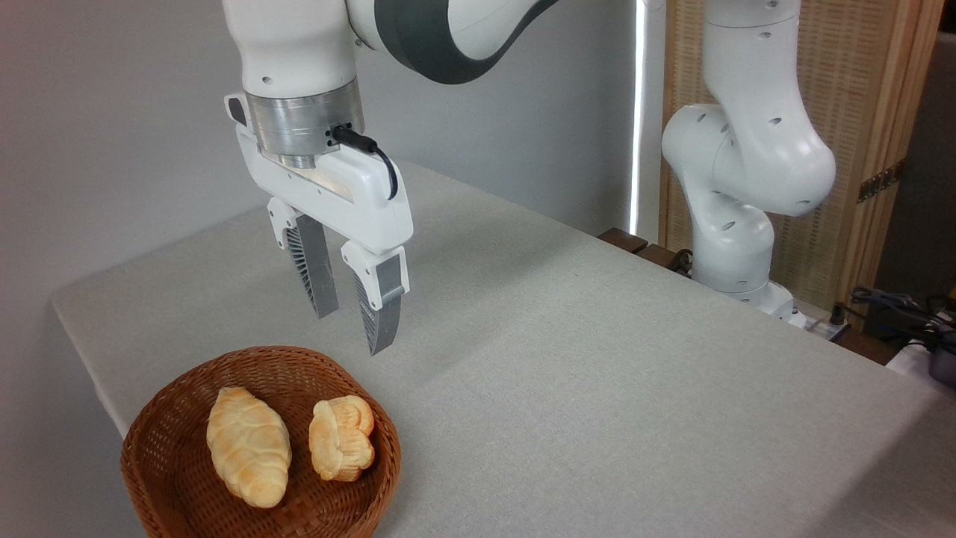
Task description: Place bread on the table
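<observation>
Basket [149, 448] btm cut off by frame edge.

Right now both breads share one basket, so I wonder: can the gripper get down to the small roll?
Probably yes: the gripper hangs open above the basket, nothing covers the small roll.

Small stubby golden-tan bread roll [342, 438], lumpy knotted surface, lying in the right half of a round wicker basket [160, 418], just beside a longer loaf; grey-beige cloth-covered table [597, 359], flat, stretching right of and behind the basket
</observation>
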`<control>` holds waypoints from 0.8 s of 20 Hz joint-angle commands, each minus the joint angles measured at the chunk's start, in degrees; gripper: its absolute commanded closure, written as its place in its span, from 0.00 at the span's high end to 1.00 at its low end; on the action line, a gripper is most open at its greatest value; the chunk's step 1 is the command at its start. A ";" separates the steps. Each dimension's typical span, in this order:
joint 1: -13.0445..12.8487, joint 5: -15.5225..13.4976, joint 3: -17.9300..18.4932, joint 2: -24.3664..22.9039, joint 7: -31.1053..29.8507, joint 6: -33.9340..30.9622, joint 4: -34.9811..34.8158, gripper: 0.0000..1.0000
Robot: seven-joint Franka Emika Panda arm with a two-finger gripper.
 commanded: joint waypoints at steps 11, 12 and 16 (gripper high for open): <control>-0.01 -1.06 0.32 -0.20 0.47 -1.24 0.47 1.00; -0.01 -1.06 0.32 -0.03 0.47 -0.81 0.38 1.00; -0.10 -0.97 0.23 0.67 0.56 -0.36 0.21 1.00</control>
